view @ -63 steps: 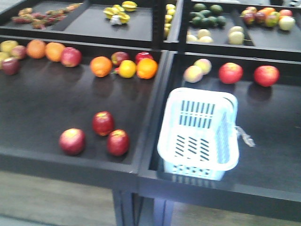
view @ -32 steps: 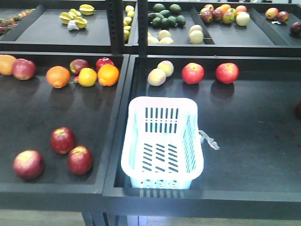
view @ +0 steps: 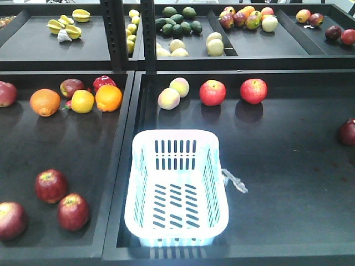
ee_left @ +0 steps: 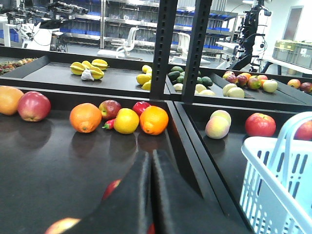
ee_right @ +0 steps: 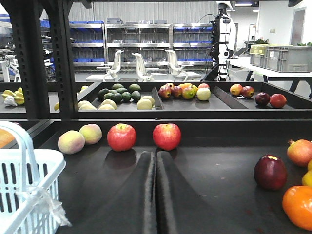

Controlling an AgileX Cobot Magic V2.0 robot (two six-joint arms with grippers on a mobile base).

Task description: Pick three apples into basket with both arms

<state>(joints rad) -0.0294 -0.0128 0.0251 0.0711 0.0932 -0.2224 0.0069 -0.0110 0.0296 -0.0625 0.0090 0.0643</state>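
Left hand (ee_left: 151, 161) seen fully closed, nothing gripped; right hand (ee_right: 156, 158) likewise closed, nothing gripped. Three dark-red apples (view: 51, 185) seen grouped in neighbouring tray (view: 83, 144), apart from basket (view: 176, 137).

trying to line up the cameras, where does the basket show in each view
Front view: the basket sits low and centre, in the right-hand tray near its left wall.
Left wrist view: the basket is cut off at the lower right edge.
Right wrist view: the basket is cut off at the lower left corner.
Shared landmark: the pale fruit pair at the back of the basket's tray shows in all three.
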